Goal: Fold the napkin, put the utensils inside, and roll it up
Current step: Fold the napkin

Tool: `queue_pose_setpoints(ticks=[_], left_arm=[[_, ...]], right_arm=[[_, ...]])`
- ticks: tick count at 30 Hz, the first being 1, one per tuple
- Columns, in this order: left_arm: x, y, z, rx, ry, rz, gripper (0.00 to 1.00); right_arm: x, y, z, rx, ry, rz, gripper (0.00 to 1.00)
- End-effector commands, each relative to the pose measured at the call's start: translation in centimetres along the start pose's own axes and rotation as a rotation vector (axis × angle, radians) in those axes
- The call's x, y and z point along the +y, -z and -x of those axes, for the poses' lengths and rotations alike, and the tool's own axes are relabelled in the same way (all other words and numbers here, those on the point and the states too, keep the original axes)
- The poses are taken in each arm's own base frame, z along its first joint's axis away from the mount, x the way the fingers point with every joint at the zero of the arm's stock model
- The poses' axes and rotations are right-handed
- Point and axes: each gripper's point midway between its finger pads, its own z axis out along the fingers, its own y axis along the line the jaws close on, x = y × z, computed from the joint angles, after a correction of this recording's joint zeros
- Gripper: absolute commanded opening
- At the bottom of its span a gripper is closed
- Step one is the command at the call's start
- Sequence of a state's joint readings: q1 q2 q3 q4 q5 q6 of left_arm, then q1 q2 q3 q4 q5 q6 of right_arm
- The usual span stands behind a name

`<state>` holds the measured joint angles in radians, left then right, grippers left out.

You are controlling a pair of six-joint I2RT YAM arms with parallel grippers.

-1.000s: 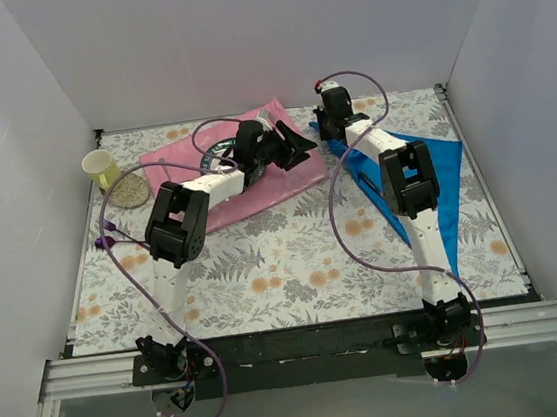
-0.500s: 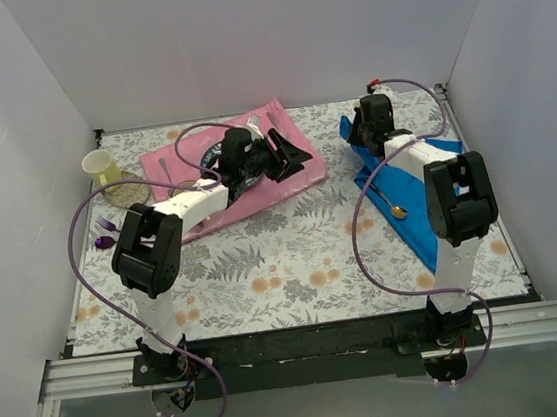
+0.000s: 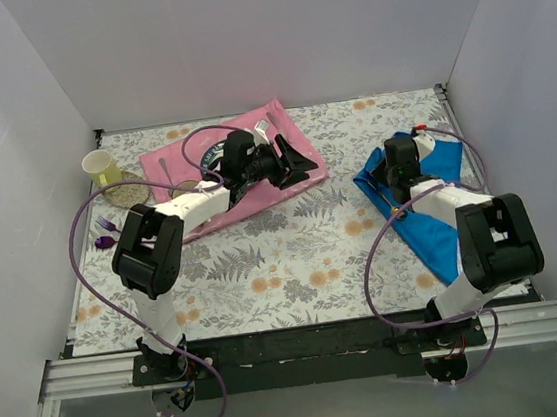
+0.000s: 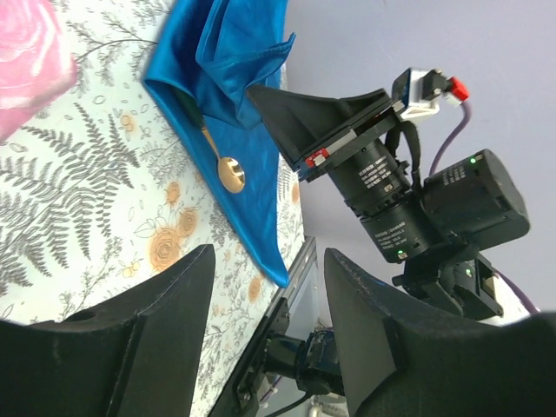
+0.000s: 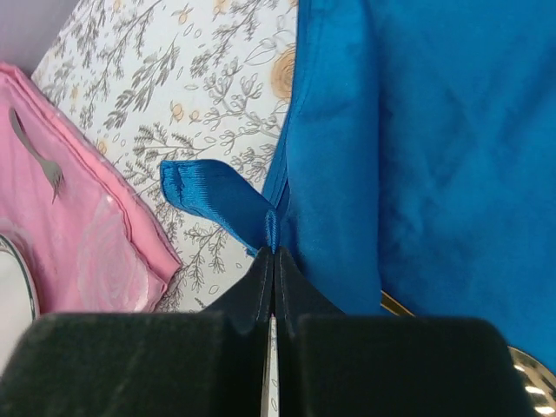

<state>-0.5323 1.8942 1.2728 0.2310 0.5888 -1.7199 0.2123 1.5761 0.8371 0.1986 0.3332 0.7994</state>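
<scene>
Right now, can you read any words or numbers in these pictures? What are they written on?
There is no word, number or label here that can be read.
Plate on the pink mat: it has dark marks round its rim, too small to tell if they are letters.
Napkin: it is plain blue, with nothing printed on it.
Cup: no print can be seen on it.

Bright, even light; soft shadows, sharp focus.
</scene>
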Motion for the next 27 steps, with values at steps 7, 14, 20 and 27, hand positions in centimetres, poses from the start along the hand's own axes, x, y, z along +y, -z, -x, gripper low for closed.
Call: queue_pose_setpoints(ticks=[7, 14, 20, 27], left_arm=[[-1.1, -1.8, -2.3, 0.124, -0.031, -0.062, 0.53], [-1.1, -3.0, -3.2, 0.154, -0.035, -0.062, 0.53], [-0.4, -3.9, -3.9, 0.182, -0.016, -0.057, 0.53], [-0.4, -4.3, -3.8, 0.185, -0.018, -0.059, 0.53]], right_arm=[[-4.4, 3.4, 2.1, -0.129, -0.287, -0.092, 0.01], [-5.4, 4.4, 2.2, -0.117, -0.379, -0.084, 0.02], [-4.5, 4.0, 3.1, -0.1, -0.447, -0.042, 0.03], [-5.2, 4.6, 1.5, -0.051, -0.52, -0.063, 0.05]])
